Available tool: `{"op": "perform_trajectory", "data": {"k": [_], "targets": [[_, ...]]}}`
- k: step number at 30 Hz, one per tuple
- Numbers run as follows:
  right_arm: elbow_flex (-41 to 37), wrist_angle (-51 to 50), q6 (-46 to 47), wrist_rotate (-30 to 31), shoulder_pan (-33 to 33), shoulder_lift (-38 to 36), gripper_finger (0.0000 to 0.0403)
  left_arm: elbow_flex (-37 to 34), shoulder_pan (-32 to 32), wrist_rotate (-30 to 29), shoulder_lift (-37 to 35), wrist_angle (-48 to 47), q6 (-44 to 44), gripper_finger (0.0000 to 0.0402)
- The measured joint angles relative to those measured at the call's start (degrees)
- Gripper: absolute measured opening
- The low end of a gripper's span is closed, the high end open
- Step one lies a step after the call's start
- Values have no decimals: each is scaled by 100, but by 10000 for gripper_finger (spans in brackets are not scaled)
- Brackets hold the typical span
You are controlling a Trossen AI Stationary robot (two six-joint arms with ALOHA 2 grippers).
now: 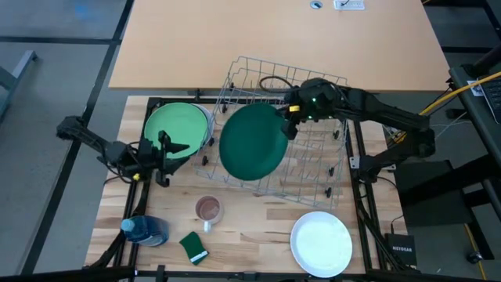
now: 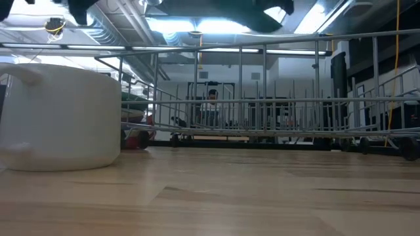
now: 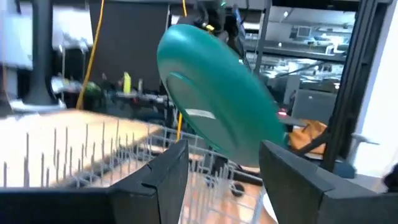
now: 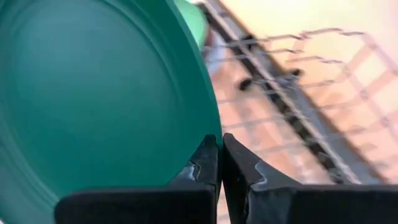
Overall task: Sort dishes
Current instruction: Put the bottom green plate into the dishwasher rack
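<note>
Right hand (image 1: 291,110) pinches the dark green plate (image 1: 250,142) above the wire rack (image 1: 313,157); left hand (image 1: 166,153), fingers apart, by the light green plate (image 1: 178,125).

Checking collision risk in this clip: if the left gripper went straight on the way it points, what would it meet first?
Probably the held dark green plate ahead of the open left gripper; the wire rack sits lower, depth unclear.

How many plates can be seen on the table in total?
3: a dark green plate held by the right tool over the dish rack, a light green plate left of it, a white plate near the front edge.
</note>
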Motion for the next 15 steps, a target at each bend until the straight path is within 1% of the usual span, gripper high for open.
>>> {"op": "perform_trajectory", "data": {"k": [2,7,10,15], "targets": [[0,150,59,-584,-136,0,7,0,0,6,388,714,369,184],[0,285,306,-2295,-463,0,7,3,2,192,1239,2039,1309,184],[0,464,409,-3017,-575,0,7,4,2,197,1656,2717,1708,184],[0,829,771,-4188,-740,0,8,4,77,307,2148,3852,1990,184]]}}
